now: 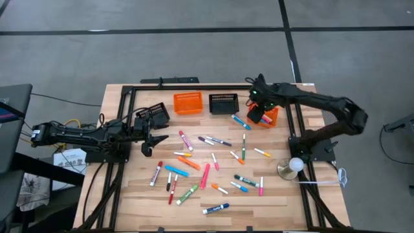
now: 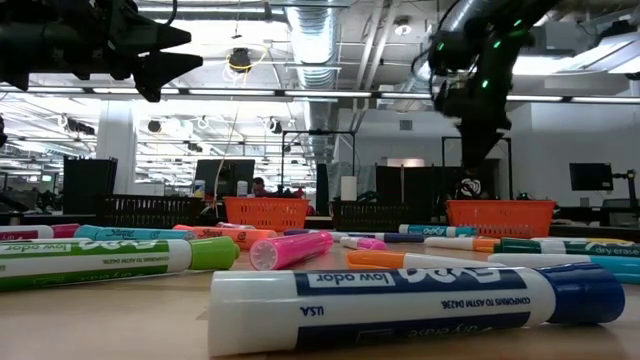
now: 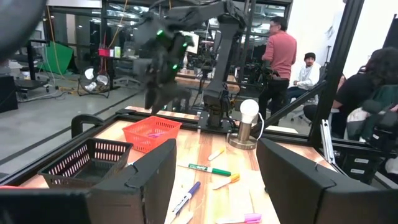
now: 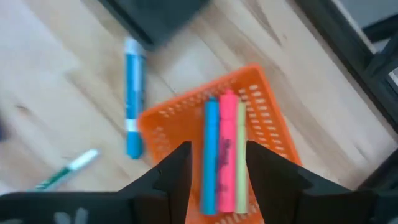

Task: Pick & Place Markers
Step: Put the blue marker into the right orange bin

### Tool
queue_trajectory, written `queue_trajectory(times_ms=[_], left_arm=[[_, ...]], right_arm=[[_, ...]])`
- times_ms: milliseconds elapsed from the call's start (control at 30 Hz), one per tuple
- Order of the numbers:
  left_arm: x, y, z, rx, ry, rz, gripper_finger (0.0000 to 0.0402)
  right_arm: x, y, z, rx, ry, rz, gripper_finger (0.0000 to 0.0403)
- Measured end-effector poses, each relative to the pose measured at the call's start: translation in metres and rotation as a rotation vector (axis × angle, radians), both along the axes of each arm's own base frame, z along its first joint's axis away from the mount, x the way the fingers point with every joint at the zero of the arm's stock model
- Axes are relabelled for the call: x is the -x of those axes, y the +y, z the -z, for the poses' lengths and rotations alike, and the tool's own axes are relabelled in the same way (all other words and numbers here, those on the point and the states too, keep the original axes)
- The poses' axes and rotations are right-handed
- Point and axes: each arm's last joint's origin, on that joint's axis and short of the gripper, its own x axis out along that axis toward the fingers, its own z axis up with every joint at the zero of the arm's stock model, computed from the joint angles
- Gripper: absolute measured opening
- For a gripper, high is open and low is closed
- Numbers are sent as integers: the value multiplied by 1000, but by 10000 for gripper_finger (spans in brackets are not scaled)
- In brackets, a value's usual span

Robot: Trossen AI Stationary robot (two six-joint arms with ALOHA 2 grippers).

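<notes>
A: From above, a wooden table (image 1: 259, 194) on a grey floor. Most markers (image 1: 194, 165) lie scattered mid-table, in front of the orange basket (image 1: 187, 102) at the back rail.

B: And the arms?

A: The right gripper (image 1: 260, 110) hovers over a second, tilted orange basket (image 1: 270, 116), well right of that landmark. The left gripper (image 1: 155, 137) waits just left-front of it, fingers spread and empty.

B: The low view?

A: Markers crowd the foreground; both grippers hang clear above the table.

B: The right wrist?

A: Blue, pink and yellow markers (image 4: 222, 155) lie inside the basket under its parted, empty fingers.

B: So a drop looks done. Next it must reach for a loose marker.
</notes>
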Motion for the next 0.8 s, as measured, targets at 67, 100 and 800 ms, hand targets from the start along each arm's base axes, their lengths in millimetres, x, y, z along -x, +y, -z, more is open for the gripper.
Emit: queue_trajectory(times_ms=[67,100,800], left_arm=[[0,0,0,0,0,0,222],[0,0,0,0,0,0,222],[-9,-3,6,112,39,32,222]], right_arm=[[6,13,-7,20,-62,-1,133],[9,20,-10,31,-100,-2,131],[66,123,0,65,-831,-73,128]])
